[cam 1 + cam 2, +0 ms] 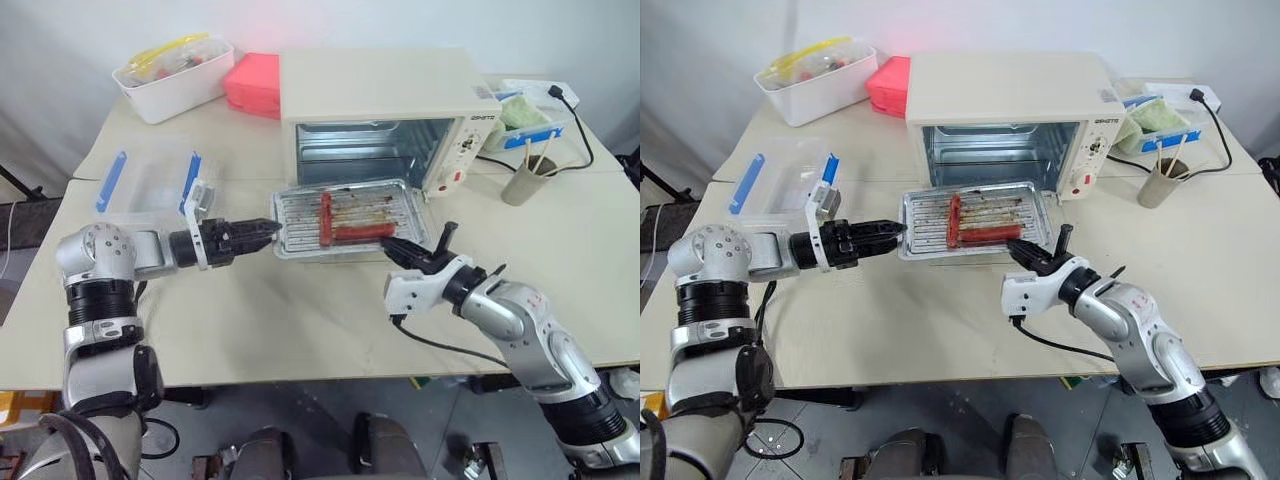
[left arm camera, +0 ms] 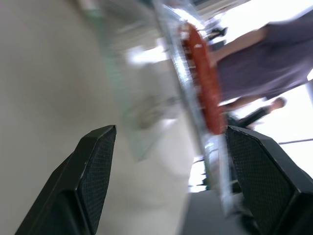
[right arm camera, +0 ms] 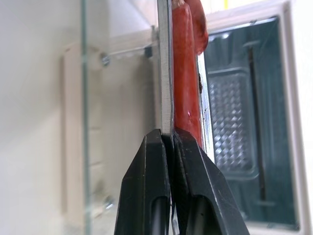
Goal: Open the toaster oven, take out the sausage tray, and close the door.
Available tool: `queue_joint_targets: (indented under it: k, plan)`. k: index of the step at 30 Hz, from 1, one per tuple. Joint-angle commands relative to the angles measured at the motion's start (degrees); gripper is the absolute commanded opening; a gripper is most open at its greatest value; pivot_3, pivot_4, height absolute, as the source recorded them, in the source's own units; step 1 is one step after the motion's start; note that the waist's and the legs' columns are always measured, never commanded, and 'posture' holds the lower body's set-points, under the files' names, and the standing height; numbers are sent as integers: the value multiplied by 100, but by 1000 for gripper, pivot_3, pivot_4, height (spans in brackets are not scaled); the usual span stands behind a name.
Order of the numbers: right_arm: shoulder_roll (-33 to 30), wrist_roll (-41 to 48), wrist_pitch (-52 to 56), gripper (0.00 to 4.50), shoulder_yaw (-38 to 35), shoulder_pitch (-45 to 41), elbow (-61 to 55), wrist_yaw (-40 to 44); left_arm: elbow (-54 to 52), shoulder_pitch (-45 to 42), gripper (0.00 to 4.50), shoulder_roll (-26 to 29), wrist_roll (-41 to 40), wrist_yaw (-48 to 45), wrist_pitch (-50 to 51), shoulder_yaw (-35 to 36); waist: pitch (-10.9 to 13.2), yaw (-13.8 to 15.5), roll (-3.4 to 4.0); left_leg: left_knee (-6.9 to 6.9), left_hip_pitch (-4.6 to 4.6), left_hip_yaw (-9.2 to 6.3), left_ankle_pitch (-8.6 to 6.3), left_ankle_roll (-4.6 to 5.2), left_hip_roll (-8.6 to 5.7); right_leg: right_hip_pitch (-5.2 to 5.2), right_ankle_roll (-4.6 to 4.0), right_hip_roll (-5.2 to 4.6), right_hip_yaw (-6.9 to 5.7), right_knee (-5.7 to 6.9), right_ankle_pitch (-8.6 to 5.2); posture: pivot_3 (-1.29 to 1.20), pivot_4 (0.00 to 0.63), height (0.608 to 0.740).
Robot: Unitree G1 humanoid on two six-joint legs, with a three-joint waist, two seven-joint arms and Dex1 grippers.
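- Centre frame, the right tool (image 1: 392, 243) pinched the sausage tray (image 1: 350, 218) rim, just outside the toaster oven (image 1: 385, 115).
- The left tool (image 1: 268, 232) was spread at the opposite rim.
- Judged best: keep it level, land it on the bench (image 1: 290, 320).

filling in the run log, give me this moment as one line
door: open | sausage tray: out of toaster oven | right gripper: shut on tray rim | left gripper: open at tray's edge

Sausage tray (image 1: 350, 220) before toaster oven (image 1: 385, 110)
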Motion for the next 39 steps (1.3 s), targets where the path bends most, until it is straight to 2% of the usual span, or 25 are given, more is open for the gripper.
queue_joint_targets:
  k: [1, 2, 5, 15, 16, 18, 22, 26, 30, 31, 33, 36, 37, 39]
  plan:
    - [53, 127, -183, 56, 39, -103, -12, 1, -106, -153, 3765, -187, -234, 394, 314, 482, -1, -7, -1, 0, 0, 0, 0, 0, 0, 0, 0, 0, 0, 1, 0, 0, 150, 740]
    - [69, 132, -205, 56, 48, -120, 6, -6, -159, -115, 3765, -228, -268, 463, 332, 472, -1, -8, -1, -1, 1, 1, 0, 0, 0, 0, 0, 0, 0, 1, 0, 0, 150, 740]
    - [95, 168, -259, 0, 91, -155, 55, 18, -224, -13, 3173, -361, -295, 716, 338, 466, 0, -9, -1, -3, 2, 2, 0, -1, -1, 0, 0, 0, 2, 1, 0, 0, 150, 740]
    - [158, 316, -291, 0, 99, -128, 108, 90, 212, -48, 234, -673, -746, 1606, 338, 973, -1, -4, -1, -1, 3, 2, 0, -1, -1, 0, 0, 0, 4, 3, 0, 0, 150, 740]
    - [171, 398, -265, 0, 80, -96, 106, 133, 302, -56, 40, -667, -841, 1735, 338, 1035, -1, -2, -1, -2, 3, 2, 0, -1, -1, 0, 0, 0, 3, 2, 0, 0, 150, 740]
    - [242, 619, -185, 0, 2, -11, 92, 168, 520, -80, 40, -653, -1044, 2032, 338, 1174, -1, -5, -1, -2, 4, 2, 0, -1, -1, 0, 0, 0, 4, 3, 0, 0, 150, 740]
    - [99, 919, -382, 962, -129, 141, 103, 230, 1378, 32, 0, -262, -2167, 2555, 338, 1193, -1, -6, -2, -2, 9, 2, 0, -1, -1, 1, 0, -1, 7, 6, 0, 0, 150, 740]
    - [-204, 1260, -734, 2254, -414, 316, 137, 253, 1454, 406, 0, 128, -3161, 2964, 338, 919, -1, -15, -2, -11, 16, -39, -1, -3, -1, -1, 0, -3, 15, 7, 0, 0, 150, 740]
    - [-633, 2063, -1123, 2254, -1286, 776, 666, 295, 1250, 1227, 0, 761, -4458, 2926, 338, 856, -3, -5, -5, 5, 15, -42, -1, -4, -5, 9, -1, -4, 10, 10, 0, 0, 150, 740]
    - [-719, 2235, -1214, 1974, -1445, 859, 880, 321, 1200, 1427, 0, 917, -4752, 2949, 338, 828, -3, -14, -6, -10, 24, -46, -2, -4, -8, 8, -1, -11, 16, 11, 0, 0, 150, 740]
    - [-918, 2571, -1332, 1807, -1710, 1029, 1477, 467, 1039, 1869, 0, 1163, -5207, 3052, 338, 833, 0, -21, -11, -11, 24, -47, -3, -4, -8, 7, -1, -11, 15, 10, 0, 0, 150, 740]
    - [-1049, 3002, -1319, 1008, -1964, 1130, 2261, 732, 832, 2395, 0, 1280, -5467, 3240, 338, 1203, 0, -17, -11, -10, 27, -46, -3, -4, -6, 8, -2, -10, 16, 9, 0, 0, 150, 740]
    - [-1032, 3327, -1275, 839, -2012, 1121, 2489, 974, 697, 2635, 0, 1280, -5766, 3410, 184, 1273, 0, -15, -11, -10, 41, -43, -3, -4, -4, 20, -4, -10, 20, 10, -2, 0, 150, 740]
    - [-955, 3731, -1356, 137, -2136, 963, 2995, 1190, 271, 3164, 0, 1216, -6473, 3775, -233, 1331, 0, -16, -12, -10, 55, -39, -3, -4, -2, 30, -4, -13, 29, 10, -2, 0, 150, 740]
